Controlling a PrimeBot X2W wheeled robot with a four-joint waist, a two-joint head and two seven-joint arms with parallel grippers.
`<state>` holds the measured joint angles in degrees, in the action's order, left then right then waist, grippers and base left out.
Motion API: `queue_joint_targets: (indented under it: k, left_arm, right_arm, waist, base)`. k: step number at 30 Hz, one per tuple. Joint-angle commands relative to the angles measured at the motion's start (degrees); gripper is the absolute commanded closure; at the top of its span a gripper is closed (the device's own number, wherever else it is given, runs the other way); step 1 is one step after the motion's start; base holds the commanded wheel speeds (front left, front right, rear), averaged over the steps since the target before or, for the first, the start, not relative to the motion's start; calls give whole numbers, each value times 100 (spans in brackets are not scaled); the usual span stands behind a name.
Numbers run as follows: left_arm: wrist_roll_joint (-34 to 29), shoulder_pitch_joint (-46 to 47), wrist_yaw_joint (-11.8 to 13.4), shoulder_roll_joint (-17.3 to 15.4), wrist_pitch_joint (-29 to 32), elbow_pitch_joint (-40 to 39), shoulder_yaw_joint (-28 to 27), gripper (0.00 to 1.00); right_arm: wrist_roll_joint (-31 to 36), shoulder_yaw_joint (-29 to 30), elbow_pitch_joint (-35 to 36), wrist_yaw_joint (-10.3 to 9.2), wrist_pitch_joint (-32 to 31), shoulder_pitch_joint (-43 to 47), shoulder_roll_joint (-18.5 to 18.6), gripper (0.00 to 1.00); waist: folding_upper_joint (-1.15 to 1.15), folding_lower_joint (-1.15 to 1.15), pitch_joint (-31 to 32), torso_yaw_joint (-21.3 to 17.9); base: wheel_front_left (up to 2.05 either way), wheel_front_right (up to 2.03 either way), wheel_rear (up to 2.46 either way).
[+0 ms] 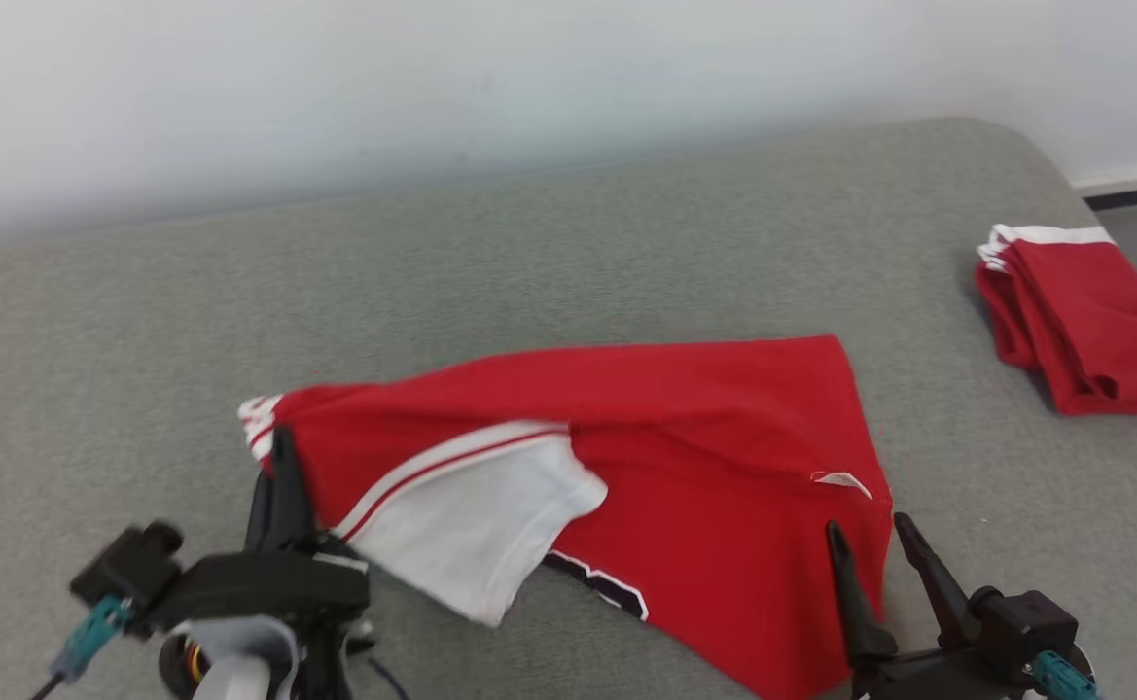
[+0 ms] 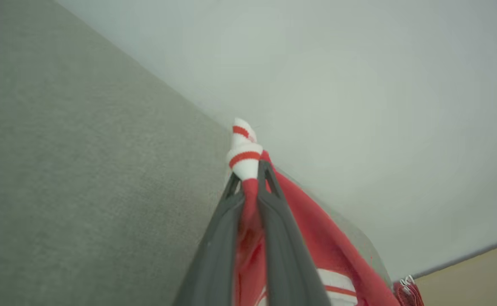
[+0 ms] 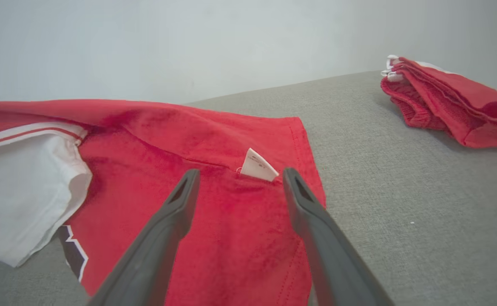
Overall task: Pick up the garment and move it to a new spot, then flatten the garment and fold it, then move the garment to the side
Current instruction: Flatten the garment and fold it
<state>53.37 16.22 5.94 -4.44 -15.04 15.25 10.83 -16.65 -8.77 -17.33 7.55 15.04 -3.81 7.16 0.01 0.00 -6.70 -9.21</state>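
On the grey mattress, near its front edge, the red garment lies spread out but rumpled, with a white sleeve flopped across its middle. The left tool is pinched tight on the garment's red-and-white striped trim, holding that end raised off the mattress. The right tool stands wide, holding nothing, with its fingers poised just over the garment's right edge.

By the look of it, the garment is already at its working spot and the job is somewhere in the flattening: one end is gripped and the other is not yet taken. The cloth is neither smooth nor folded, and moving it aside is left to do. A folded pile of similar red cloth sits well apart at the far right, likely where finished pieces go.

A small white label sticks up between the right tool's fingertips; its print is too small to read. Dark lettering with a white outline peeks from under the sleeve, too hidden to make out.
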Motion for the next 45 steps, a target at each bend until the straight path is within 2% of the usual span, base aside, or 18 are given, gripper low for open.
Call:
queue_joint_targets:
  k: [1,7,12,15,16,17,18,22,31,37,45]
  left_arm:
    - [-20,-153,-28,29,-17,33,-165,100]
    - [-268,-283,-29,83,-18,68,-591,100]
    - [-709,-243,246,76,-18,225,-975,100]
    - [-863,-287,335,39,-18,516,-985,100]
    - [-935,-251,299,5,-18,582,-986,93]
    - [-1012,-219,276,-31,-18,679,-992,5]
    - [-1044,-188,259,-32,-18,778,-994,0]
    - [-1334,-37,125,-68,-18,1164,-1016,0]
    - [-1916,-198,53,-157,-18,1397,-1058,0]
    - [-2486,-654,23,-144,-18,819,-901,0]
    - [-3414,-1451,-156,-42,-18,-484,-913,0]
  right_arm:
    - [18,-47,14,-15,-17,-13,29,0]
    - [-28,-168,-7,-15,-41,8,27,0]
    - [-63,-287,-30,-15,-66,12,26,0]
    - [-98,-303,-37,-15,-59,24,52,0]
    - [-105,-299,-41,-15,-56,33,60,0]
    - [-115,-297,-44,-15,-54,44,66,0]
    - [-122,-300,-49,-15,-51,45,66,0]
    - [-133,-297,-59,-15,-47,51,47,0]
    - [-110,-201,-61,-15,-36,106,1,0]
    - [-99,-124,-46,-15,-28,171,-37,0]
    - [-88,-46,-55,-15,-10,222,-79,0]
  waist:
    - [-1,0,32,221]
    - [-1,0,116,279]
    - [-1,0,181,174]
    - [-1,0,205,85]
    - [-1,0,210,64]
    - [-1,0,213,46]
    - [-1,0,217,29]
    - [-1,0,246,-18]
    - [-1,0,302,72]
    - [-1,0,348,206]
    - [-1,0,422,381]
  base:
    - [0,0,0]
    - [0,0,0]
    - [0,0,0]
    - [0,0,0]
    - [0,0,0]
    - [0,0,0]
    - [0,0,0]
    - [0,0,0]
    - [0,0,0]
    - [0,0,0]
    - [0,0,0]
